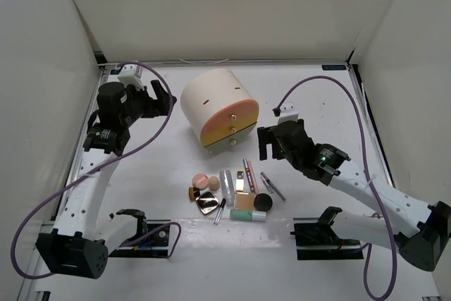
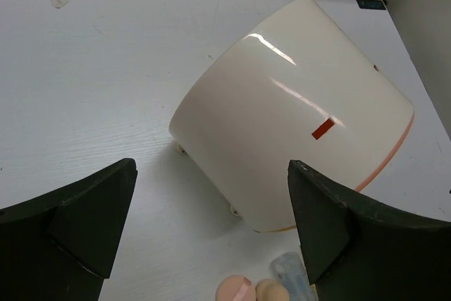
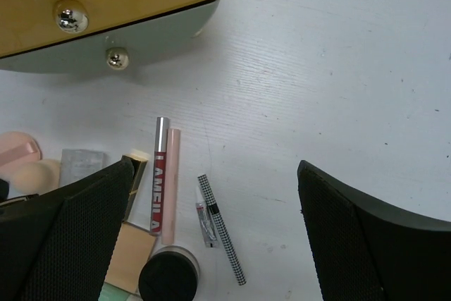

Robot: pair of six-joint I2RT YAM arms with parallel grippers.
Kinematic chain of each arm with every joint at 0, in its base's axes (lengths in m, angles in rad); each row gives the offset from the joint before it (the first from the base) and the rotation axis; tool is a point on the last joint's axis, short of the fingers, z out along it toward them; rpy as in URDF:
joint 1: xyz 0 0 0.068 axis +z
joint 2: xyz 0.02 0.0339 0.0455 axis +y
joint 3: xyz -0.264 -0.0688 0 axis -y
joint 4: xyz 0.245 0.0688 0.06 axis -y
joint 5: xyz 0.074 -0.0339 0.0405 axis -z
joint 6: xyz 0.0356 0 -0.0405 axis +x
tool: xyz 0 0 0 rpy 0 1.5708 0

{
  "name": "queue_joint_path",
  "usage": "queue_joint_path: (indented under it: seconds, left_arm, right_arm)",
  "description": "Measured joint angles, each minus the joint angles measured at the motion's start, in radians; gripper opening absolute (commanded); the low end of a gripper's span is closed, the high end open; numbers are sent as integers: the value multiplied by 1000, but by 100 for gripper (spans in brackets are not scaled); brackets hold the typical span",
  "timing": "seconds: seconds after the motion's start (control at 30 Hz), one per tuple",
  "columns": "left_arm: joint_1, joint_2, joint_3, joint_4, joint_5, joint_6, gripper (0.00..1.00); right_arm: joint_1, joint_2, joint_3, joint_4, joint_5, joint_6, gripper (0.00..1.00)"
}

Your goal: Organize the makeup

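Observation:
The makeup lies in a cluster on the table in front of the box: pink sponge (image 1: pixel 200 179), peach sponge (image 1: pixel 213 182), clear tube (image 1: pixel 227 181), black square compact (image 1: pixel 207 204), tan pad (image 1: pixel 244 201), black round compact (image 1: pixel 263 202), mint-green tube (image 1: pixel 248 215), checked pencil (image 1: pixel 273 186). My left gripper (image 1: pixel 163 98) is open and empty, raised left of the box. My right gripper (image 1: pixel 271 144) is open and empty above the cluster's right side. The right wrist view shows a red tube (image 3: pixel 160 174), pink pencil (image 3: pixel 172 174), checked pencil (image 3: pixel 222 227) and round compact (image 3: pixel 168 276) between its fingers.
The large cream cylindrical box (image 1: pixel 218 107) with orange, yellow and grey-green drawers stands at the table's middle back; it takes up the middle and right of the left wrist view (image 2: pixel 296 111). Its drawer knobs (image 3: pixel 72 16) face the cluster. White walls enclose the table. Purple cables trail from both arms.

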Motion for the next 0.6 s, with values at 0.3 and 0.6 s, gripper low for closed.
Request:
queue_joint_path:
  seconds: [0.3,0.6]
  left_arm:
    - [0,154,14,51,202,68,98]
    - [-45,264,27,60,247,134,98]
  right_arm:
    - [-2,88,62,52,-81,-95,97]
    - [-2,292,214,169,-252,-176,90]
